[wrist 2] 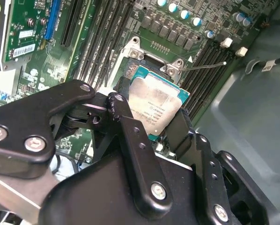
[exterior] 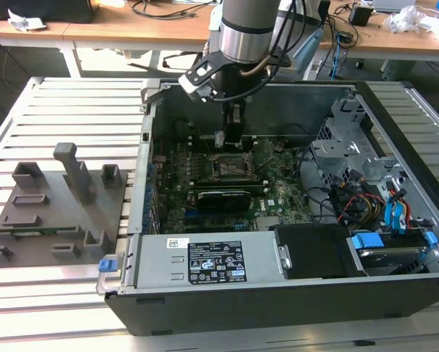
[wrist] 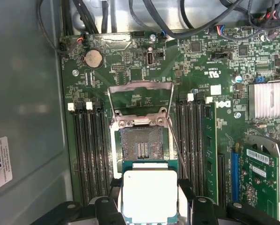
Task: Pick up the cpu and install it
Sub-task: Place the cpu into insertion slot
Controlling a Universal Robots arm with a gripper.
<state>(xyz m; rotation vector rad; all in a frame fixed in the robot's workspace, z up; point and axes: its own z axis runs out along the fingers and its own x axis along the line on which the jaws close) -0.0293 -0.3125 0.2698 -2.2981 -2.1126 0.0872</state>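
Fingers [wrist: 185, 190] of my gripper [wrist: 149, 197] are about half open on the cpu [wrist: 149, 194], pinching it by two opposite edges with its silvery top facing my wrist. In the second wrist view the same hold shows from the side: the cpu [wrist 2: 155, 103] lies flat between the black pads of the gripper [wrist 2: 151, 117], and its green rim is visible along the far edges.

Just beyond my fingertips is the socket [wrist: 142, 145], with its contact field bare. The cpu overlaps only the edge of the socket nearest my hand and is not seated in it. Past the socket, farther from my hand, the load plate [wrist: 140, 86] stands swung open, and the thin lever [wrist: 175, 140] runs along one side of the socket. Memory slots [wrist: 88, 150] flank the socket on both sides of my hand, all on the green motherboard [wrist: 196, 61]. A coin cell [wrist: 93, 57] sits well beyond the load plate.

In the exterior view my gripper [exterior: 230, 136] hangs inside the open case [exterior: 278, 308], directly above the socket [exterior: 230, 167]. Well away from my hand, outside the case on the exterior view's left, the grey fixture [exterior: 58, 205] lies on the slatted table [exterior: 58, 99].
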